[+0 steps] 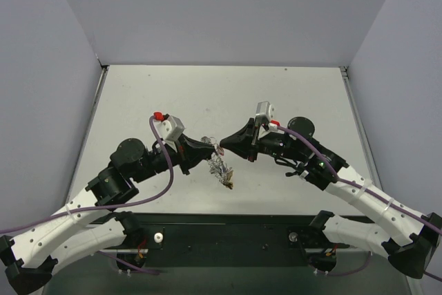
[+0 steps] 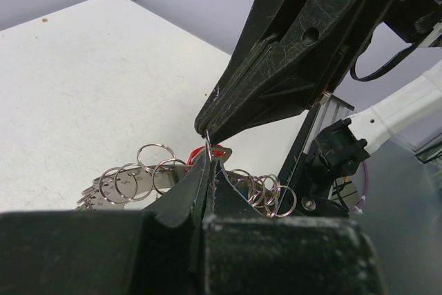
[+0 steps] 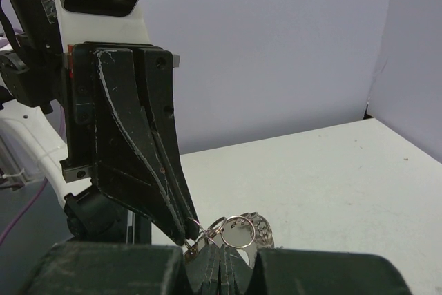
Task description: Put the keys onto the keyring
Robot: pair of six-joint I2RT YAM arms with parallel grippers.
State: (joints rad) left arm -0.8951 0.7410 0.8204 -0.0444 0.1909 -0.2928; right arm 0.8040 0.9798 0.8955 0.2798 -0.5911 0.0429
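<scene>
The keyring (image 1: pixel 219 166), a silvery hoop rimmed with small coiled rings, hangs high above the table between both gripper tips, its gold-yellow tag (image 1: pixel 228 184) at the bottom. My left gripper (image 1: pixel 210 148) is shut on the hoop's thin wire; in the left wrist view its jaws (image 2: pixel 209 165) are pressed together with rings (image 2: pixel 155 164) fanning out on both sides. My right gripper (image 1: pixel 225 144) is shut tip to tip against it, pinching the same wire (image 2: pixel 207 132). A red key head (image 2: pixel 197 153) shows behind the tips. In the right wrist view the rings (image 3: pixel 240 231) rise from my shut right gripper (image 3: pixel 219 252). Other keys are hidden.
The white table (image 1: pixel 221 94) lies inside grey walls on the left, back and right. A black base strip (image 1: pixel 228 229) with the arm mounts runs along the near edge. Both arms meet at the table's middle, their purple cables (image 1: pixel 166 170) looping near them.
</scene>
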